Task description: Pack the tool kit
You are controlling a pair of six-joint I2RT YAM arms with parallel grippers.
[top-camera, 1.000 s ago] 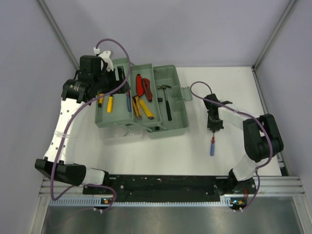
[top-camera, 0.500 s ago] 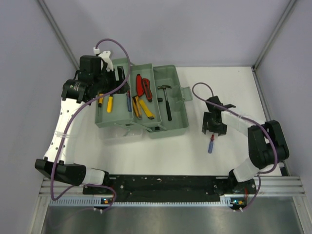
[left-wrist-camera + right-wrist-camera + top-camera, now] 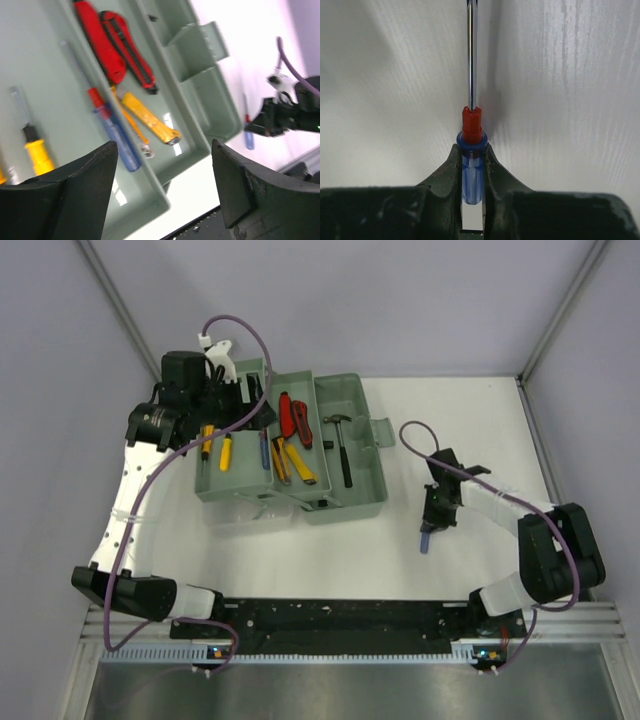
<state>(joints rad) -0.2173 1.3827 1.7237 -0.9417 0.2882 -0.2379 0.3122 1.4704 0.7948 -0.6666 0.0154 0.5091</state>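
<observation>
Right claw: the right gripper is seen right of centre in the overhead view, clenched on a screwdriver with a clear blue handle and a red collar.
Grip detail: in the right wrist view the blue handle is pinched between the two dark fingers at the bottom centre, with the red collar just above them and the steel shaft running straight to the top edge.
Held tool, place: the screwdriver is found over the white table, well apart from the box and to its right. Whether it touches the table cannot be told.
Left claw: the left gripper is released, its fingers spread wide with nothing held between them. It is poised over the tray in the upper left of the overhead view.
Box: a sage-green plastic toolbox is laid open at upper centre, its fold-out tray on the left.
Tray contents: two red utility knives, a yellow utility knife, a second blue-handled screwdriver and yellow-handled screwdrivers are laid in it.
Lower compartment: a black-handled hammer is laid lengthwise inside.
</observation>
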